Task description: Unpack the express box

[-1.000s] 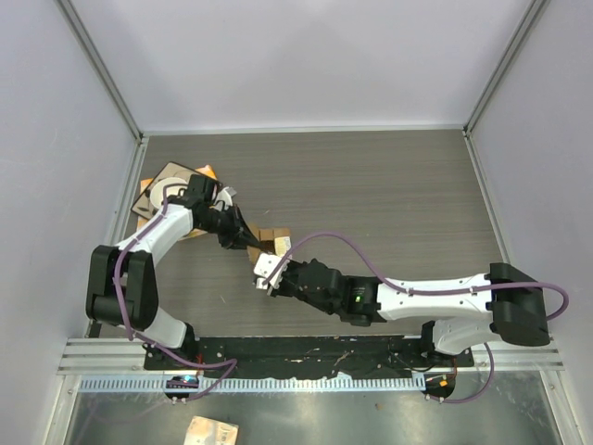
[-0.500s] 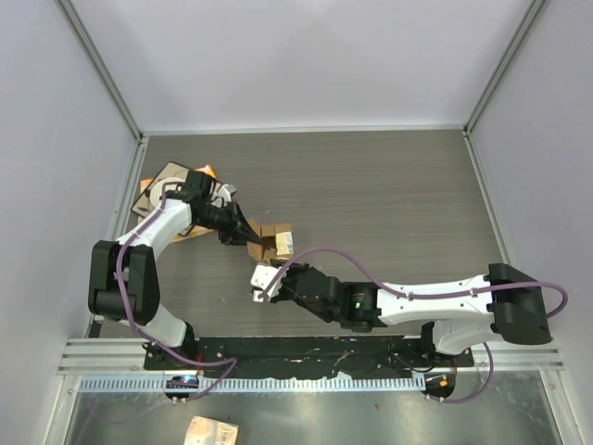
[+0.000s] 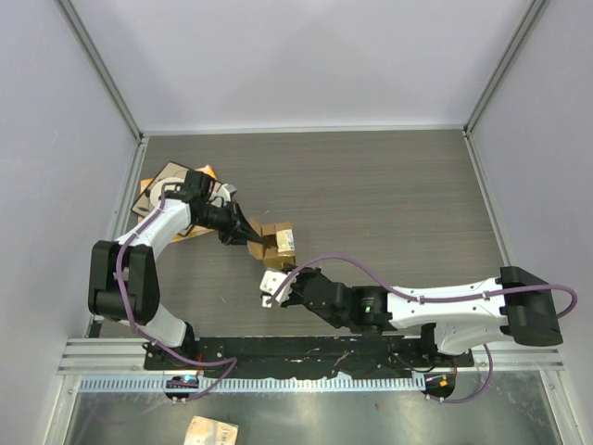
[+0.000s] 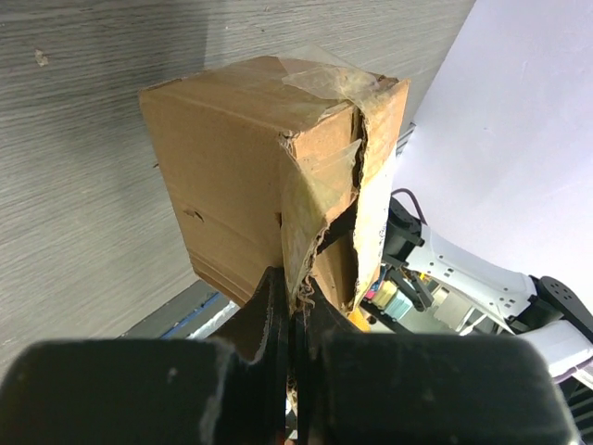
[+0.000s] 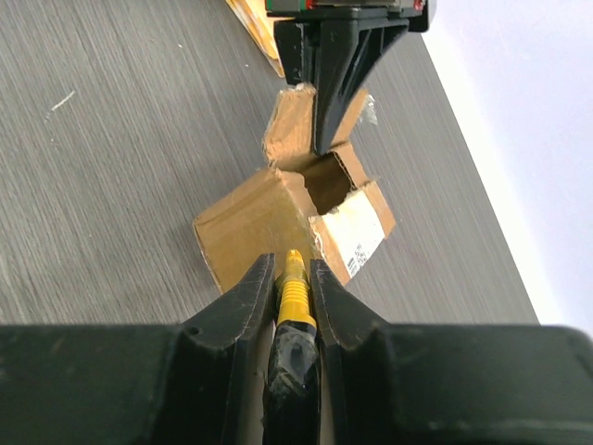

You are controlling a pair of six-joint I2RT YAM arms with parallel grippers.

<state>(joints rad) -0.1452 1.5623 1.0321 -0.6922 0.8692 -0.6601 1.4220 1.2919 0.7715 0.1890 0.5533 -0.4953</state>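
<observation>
Grey wood-grain tabletop (image 3: pixel 389 204) fills the white-walled cell, and both arms reach toward its left half. The express box (image 3: pixel 278 243) sits there, near the middle left, with a flat brown-and-orange card (image 3: pixel 165 185) well apart at the far left. The left gripper (image 3: pixel 248 237) meets the box from its left side; the left wrist view shows its fingers together, pinching a torn, taped flap (image 4: pixel 320 176). The right gripper (image 3: pixel 271 286) hovers just near of the box, clamped on a yellow utility knife (image 5: pixel 293 291) whose tip points at the box. From the right wrist view the top is already parted, a dark opening (image 5: pixel 326 182) showing beside the white label (image 5: pixel 355 236). I judge the cutting done and the flap-opening under way; next, the flap wants drawing wider, and the knife likely set aside so something can reach inside.
</observation>
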